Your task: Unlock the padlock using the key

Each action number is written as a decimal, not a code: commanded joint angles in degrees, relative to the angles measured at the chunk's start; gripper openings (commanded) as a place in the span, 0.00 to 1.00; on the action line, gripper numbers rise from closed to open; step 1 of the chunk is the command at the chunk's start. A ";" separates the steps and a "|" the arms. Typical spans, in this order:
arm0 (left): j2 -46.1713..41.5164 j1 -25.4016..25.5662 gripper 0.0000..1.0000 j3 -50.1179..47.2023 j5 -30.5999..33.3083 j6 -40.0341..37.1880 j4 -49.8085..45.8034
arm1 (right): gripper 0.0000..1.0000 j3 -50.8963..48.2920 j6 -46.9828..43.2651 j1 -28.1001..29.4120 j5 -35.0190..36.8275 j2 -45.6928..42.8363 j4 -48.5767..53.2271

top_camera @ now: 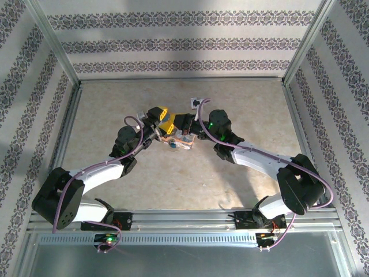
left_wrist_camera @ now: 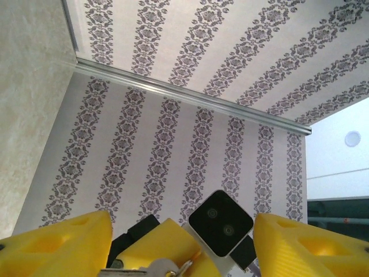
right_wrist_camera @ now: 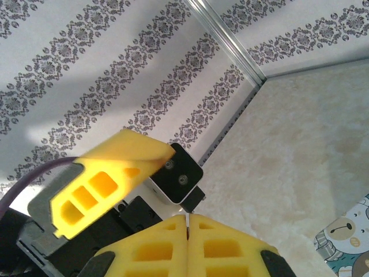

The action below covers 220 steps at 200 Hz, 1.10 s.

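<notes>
My right gripper [right_wrist_camera: 187,222] [top_camera: 171,127] is shut, and a thin sliver of metal, the key [right_wrist_camera: 187,221], is pinched edge-on between its yellow pads. The key's silvery head with a small ring [left_wrist_camera: 149,269] shows at the bottom of the left wrist view. My left gripper [left_wrist_camera: 181,242] [top_camera: 163,118] faces the right one with its jaws apart, and the right gripper's yellow fingers [left_wrist_camera: 164,245] sit between them without touching. A flat orange and teal item lies on the table below the two grippers, its cartoon bear print at the lower right edge of the right wrist view.
A small white camera mount sits on the right arm's wrist. Patterned walls with aluminium frame rails [top_camera: 179,81] enclose the table on three sides. Both arms meet near the table's middle.
</notes>
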<state>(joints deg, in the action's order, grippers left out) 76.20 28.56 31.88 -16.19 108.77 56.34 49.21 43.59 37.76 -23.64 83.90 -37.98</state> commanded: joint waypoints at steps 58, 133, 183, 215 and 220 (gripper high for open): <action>-1.42 0.71 0.45 -2.01 2.64 0.83 2.18 | 0.00 -2.10 -0.88 0.56 0.20 -3.73 -0.72; -1.28 1.22 0.55 -1.56 2.56 1.16 1.73 | 0.00 -0.25 -1.43 0.57 -0.07 -2.38 -0.78; -0.77 1.43 0.54 -1.47 2.56 1.84 3.27 | 0.00 2.84 -1.36 2.10 -0.51 1.66 -2.14; -1.09 1.42 0.49 -2.17 3.23 2.06 3.34 | 0.00 2.68 -1.39 2.39 -0.46 2.01 -2.37; -1.11 1.41 0.48 -2.36 3.35 2.14 3.34 | 0.00 2.37 -1.46 2.32 -0.21 1.81 -2.30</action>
<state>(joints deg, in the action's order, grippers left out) 75.85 29.28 30.30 -13.58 110.06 56.36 50.83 43.18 39.64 -23.62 85.95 -38.13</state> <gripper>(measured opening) 0.500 0.051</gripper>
